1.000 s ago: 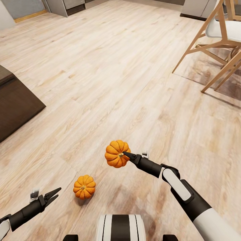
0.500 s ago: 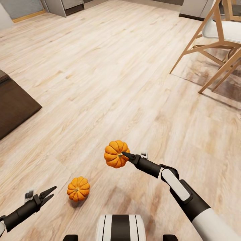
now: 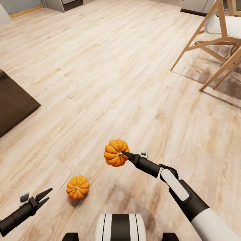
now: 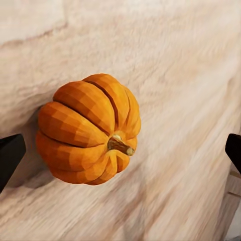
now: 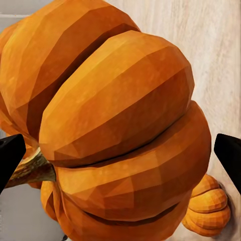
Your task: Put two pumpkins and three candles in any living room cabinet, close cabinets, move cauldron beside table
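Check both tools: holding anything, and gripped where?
The right tool holds one pumpkin off the floor, fingers across its ribbed body beside the stem. The left tool is open and empty; the second pumpkin lies on the floor.

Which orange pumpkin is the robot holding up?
The round ribbed orange pumpkin gripped by the right gripper, up off the light wood-plank floor. The other pumpkin sits on the floor near the open left gripper.

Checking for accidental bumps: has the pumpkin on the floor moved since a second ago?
No. The floor pumpkin shifts with the dark cabinet, so the camera moved.
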Tool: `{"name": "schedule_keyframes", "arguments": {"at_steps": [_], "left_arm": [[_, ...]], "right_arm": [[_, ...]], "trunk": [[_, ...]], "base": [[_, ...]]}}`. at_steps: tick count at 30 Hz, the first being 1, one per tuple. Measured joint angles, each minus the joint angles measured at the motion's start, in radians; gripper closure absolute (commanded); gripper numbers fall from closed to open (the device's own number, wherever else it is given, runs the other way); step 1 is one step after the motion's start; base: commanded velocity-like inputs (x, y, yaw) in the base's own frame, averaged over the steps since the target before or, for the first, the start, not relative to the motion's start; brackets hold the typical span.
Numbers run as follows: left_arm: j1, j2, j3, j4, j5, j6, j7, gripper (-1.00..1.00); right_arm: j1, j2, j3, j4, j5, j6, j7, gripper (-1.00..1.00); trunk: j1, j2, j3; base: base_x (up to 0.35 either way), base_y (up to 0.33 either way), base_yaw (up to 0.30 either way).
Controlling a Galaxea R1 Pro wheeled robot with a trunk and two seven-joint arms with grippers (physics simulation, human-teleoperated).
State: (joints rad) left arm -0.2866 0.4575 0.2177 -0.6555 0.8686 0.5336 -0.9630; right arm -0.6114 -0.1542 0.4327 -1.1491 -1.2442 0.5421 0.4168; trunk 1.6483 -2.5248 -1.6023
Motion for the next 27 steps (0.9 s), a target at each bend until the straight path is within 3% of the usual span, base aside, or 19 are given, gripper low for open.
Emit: {"name": "schedule_keyframes", "arguments": {"at_steps": [10,20,27], "left_arm": [[0.0,-0.005,0.0,-0.003,0.0,-0.006,0.062,-1.0],[0.0,-0.01,-0.002,-0.009,-0.002,-0.009,0.071,-1.0],[0.0,-0.01,-0.002,-0.012,-0.007,-0.011,0.064,-1.0]], "right_arm": [[0.0,0.0,0.0,0.0,0.003,-0.001,0.0,1.0],[0.0,-0.002,0.002,-0.022,-0.001,0.003,0.014,1.0],[0.002,-0.004,0.064,-0.154,0.0,0.012,0.05,1.0]], "trunk": [[0.004,-0.002,-0.035],[0.009,-0.004,-0.073],[0.012,-0.006,-0.1]], "base": [[0.0,0.0,0.0],[0.0,0.0,0.0],[0.0,0.0,0.0]]}}
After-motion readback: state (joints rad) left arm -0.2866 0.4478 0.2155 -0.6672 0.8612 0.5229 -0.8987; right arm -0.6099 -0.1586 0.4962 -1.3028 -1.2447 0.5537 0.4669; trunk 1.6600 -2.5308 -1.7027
